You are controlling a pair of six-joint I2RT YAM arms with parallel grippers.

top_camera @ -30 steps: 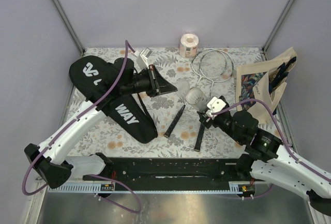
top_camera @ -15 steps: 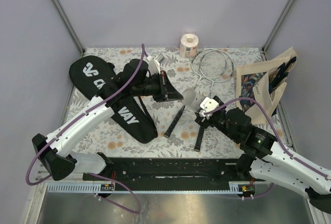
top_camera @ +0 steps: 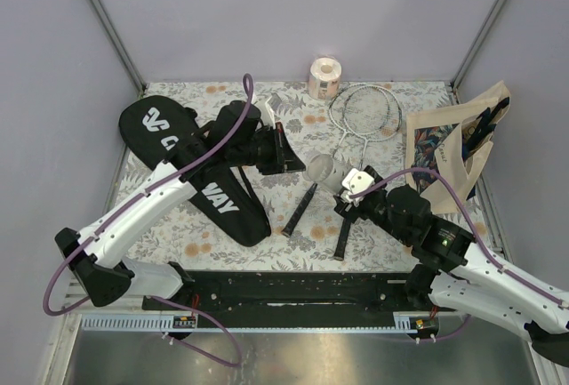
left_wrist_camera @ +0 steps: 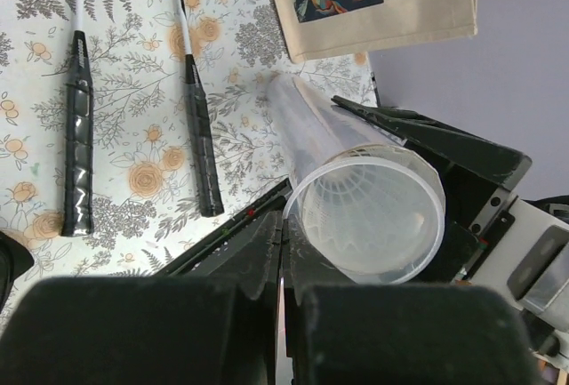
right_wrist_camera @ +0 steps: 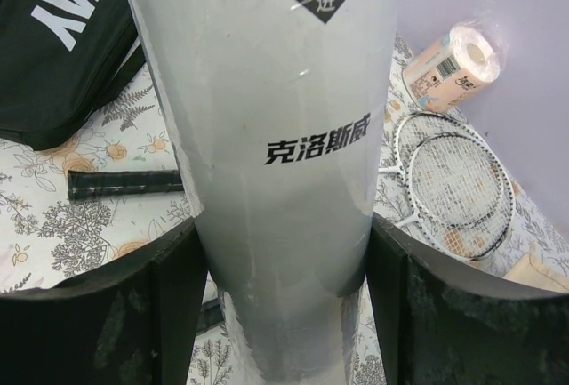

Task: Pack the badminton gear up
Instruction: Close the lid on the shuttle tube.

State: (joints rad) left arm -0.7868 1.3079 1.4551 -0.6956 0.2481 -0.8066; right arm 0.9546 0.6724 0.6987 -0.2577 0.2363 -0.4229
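One white tube: right gripper clamps it between its fingers; left gripper, closed on the clear lid, sits just before its open mouth.

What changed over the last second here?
The right gripper, holding the white tube, kept it almost still. The shut left gripper turned and dipped in front of the tube's open end. The rackets and racket bag stayed put.

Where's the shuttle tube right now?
Top view, mid-table: the white tube is clamped in the right gripper, beside the racket handles, its open end facing the shut left gripper.
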